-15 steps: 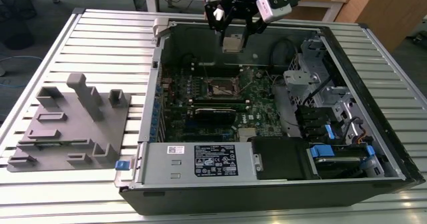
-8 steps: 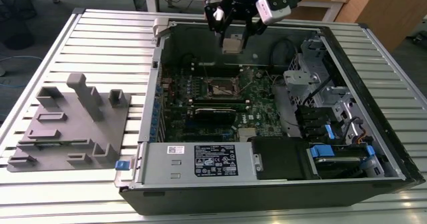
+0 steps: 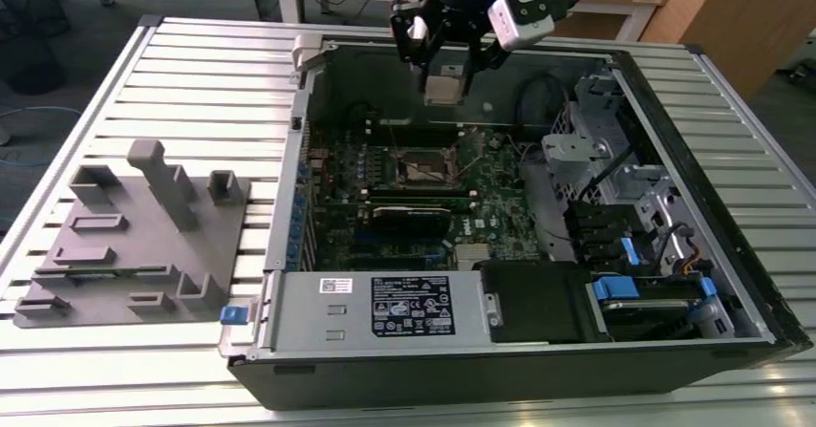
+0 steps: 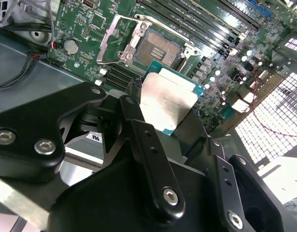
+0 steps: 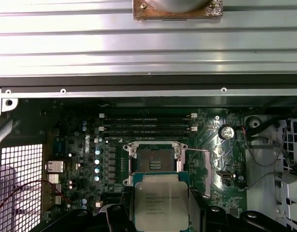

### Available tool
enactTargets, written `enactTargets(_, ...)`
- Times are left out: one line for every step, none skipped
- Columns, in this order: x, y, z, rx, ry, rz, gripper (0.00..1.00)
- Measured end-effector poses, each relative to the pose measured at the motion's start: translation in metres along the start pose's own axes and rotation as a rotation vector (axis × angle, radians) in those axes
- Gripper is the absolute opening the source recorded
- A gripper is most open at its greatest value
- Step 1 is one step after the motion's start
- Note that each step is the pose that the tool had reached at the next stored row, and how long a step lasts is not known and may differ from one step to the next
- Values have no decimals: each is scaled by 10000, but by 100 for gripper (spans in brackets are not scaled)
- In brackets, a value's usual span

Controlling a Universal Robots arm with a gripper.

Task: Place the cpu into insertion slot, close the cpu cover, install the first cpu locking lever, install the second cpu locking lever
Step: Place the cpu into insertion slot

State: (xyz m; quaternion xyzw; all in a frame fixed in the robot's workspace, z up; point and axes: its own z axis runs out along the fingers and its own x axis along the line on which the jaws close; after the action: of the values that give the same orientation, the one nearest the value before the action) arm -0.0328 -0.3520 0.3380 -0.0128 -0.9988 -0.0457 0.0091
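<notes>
My gripper (image 3: 444,75) hangs over the far part of the open computer case and is shut on the cpu (image 3: 442,90), a flat square chip with a pale silver face. In both wrist views the black fingers (image 4: 138,130) clamp the chip (image 4: 170,99) (image 5: 161,205) by two opposite edges. The insertion slot (image 3: 421,167) lies below on the green board, its dark centre uncovered (image 4: 157,48) (image 5: 155,163), and the cpu is apart from it. A silvery frame, the cpu cover (image 4: 112,38), stands raised at one side of the socket. A thin wire lever (image 5: 196,151) runs beside it.
A grey power-supply box (image 3: 382,308) fills the near side of the case. Drive bays with blue tabs (image 3: 644,288) and cables sit at the exterior view's right. A grey fixture with pegs (image 3: 128,245) lies on the slatted metal table (image 3: 191,64). Memory slots (image 5: 148,123) run beside the socket.
</notes>
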Motion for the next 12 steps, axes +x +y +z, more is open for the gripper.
enactTargets(0, 0, 0, 0, 0, 0, 54)
enactTargets(0, 0, 1, 0, 0, 0, 54)
enactTargets(0, 0, 1, 0, 0, 0, 54)
enactTargets(0, 0, 1, 0, 0, 0, 54)
enactTargets(0, 0, 5, -2, -1, 0, 54)
enactTargets(0, -1, 10, -5, -2, 0, 54)
enactTargets(0, -1, 15, -3, -1, 0, 54)
enactTargets(0, -2, 20, -1, 0, 0, 54)
enactTargets(-1, -2, 24, -1, -1, 0, 54)
enactTargets(0, -2, 26, 0, 0, 0, 54)
enactTargets(0, -3, 27, 1, 0, 0, 54)
enactTargets(-1, -3, 29, -2, 0, 0, 54)
